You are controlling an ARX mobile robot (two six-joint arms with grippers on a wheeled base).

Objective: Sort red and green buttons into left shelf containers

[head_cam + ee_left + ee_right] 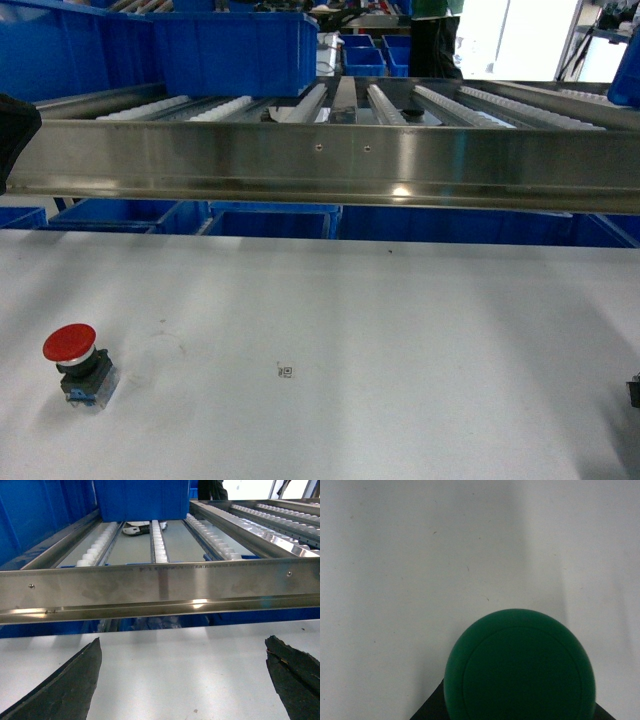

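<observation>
The red button (70,345), a round red cap on a black-and-blue body, stands on the white table at the near left. The green button (519,667) fills the bottom of the right wrist view, cap toward the camera. My right gripper (517,705) is shut on it, with only dark finger edges showing on either side of the cap. My left gripper (183,645) hangs open over bare table in front of the shelf rail, nothing between its fingers (65,690). Two large blue bins (235,50) (60,50) stand on the roller shelf at the upper left.
A steel rail (320,165) fronts the roller shelf (450,100) across the whole width. More blue bins (270,222) sit under it behind the table. The left arm (15,130) shows as a dark mass at the left edge. A small dark part (634,390) pokes in at the right edge.
</observation>
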